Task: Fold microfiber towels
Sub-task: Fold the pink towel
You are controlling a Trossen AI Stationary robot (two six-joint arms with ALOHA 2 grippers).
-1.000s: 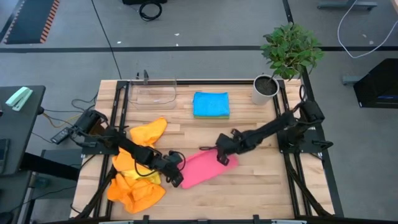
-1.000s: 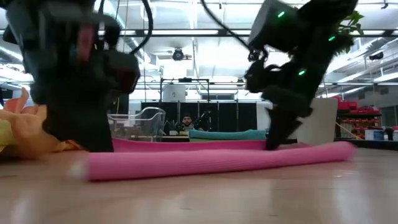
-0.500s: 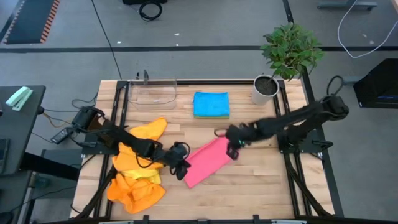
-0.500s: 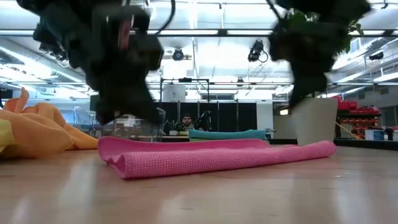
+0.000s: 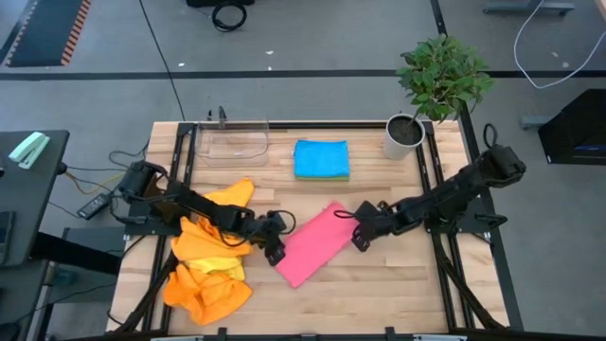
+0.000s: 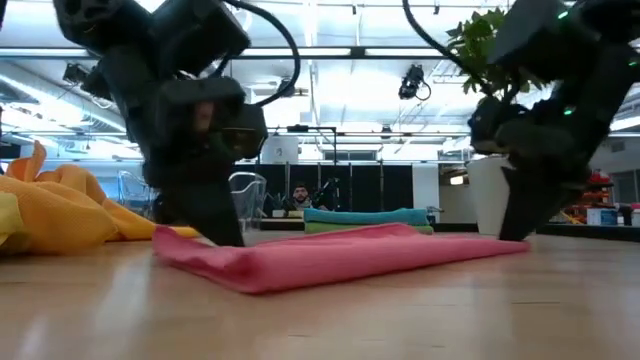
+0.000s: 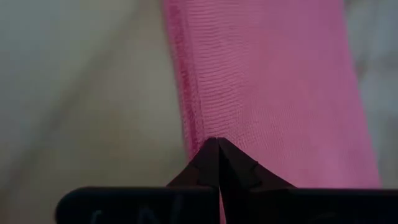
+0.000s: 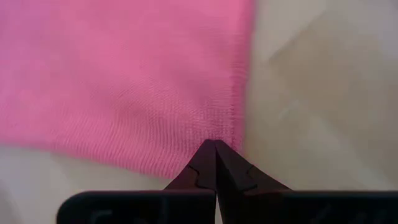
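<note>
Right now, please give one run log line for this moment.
left tool: shut on pink towel | right tool: shut on pink towel | fold: in progress

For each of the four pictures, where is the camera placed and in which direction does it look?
High: above the table, facing down; both arms, the pink towel.
Low: at tabletop height, facing across; both arms above the same pink towel.
Left wrist: on the left arm; left pincer shut on the pink towel.
Right wrist: right pincer shut on its other edge.

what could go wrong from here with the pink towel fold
Both tools pinch only the towel's edges: the left tool and right tool are shut on the pink towel, so a corner might slip free. The orange towels lie close beside the left tool and may snag.
</note>
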